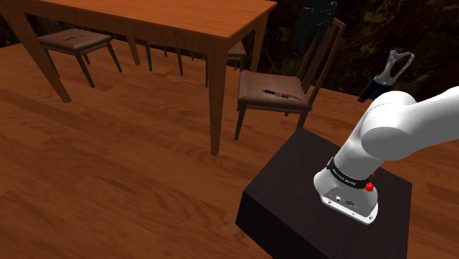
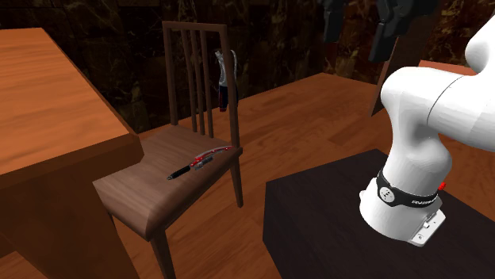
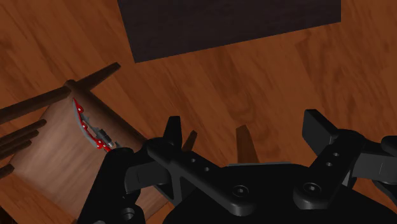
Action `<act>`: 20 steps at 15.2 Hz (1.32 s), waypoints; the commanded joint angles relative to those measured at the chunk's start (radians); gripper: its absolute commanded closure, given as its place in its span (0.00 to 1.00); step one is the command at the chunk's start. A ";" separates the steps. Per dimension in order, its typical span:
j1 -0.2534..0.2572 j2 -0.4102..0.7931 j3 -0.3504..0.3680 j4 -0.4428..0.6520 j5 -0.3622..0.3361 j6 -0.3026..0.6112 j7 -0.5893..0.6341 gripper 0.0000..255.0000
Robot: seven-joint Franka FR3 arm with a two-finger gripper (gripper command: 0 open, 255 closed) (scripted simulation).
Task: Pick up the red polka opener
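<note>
Lying on wooden chair (image 2: 151,198): slim, curved opener (image 2: 201,161).

Colours on record
Opener (image 2: 200,162) red, pale-dotted, black end; chair (image 2: 143,189) brown; floor (image 1: 110,169) orange-brown woodgrain; stand (image 1: 294,195) near-black.

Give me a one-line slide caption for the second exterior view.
Red-and-black opener lies on a wooden chair seat beside the table, white arm on its dark stand nearby.
</note>
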 commanded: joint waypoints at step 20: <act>-0.041 0.230 -0.454 -0.219 -0.227 0.533 -0.502 0.00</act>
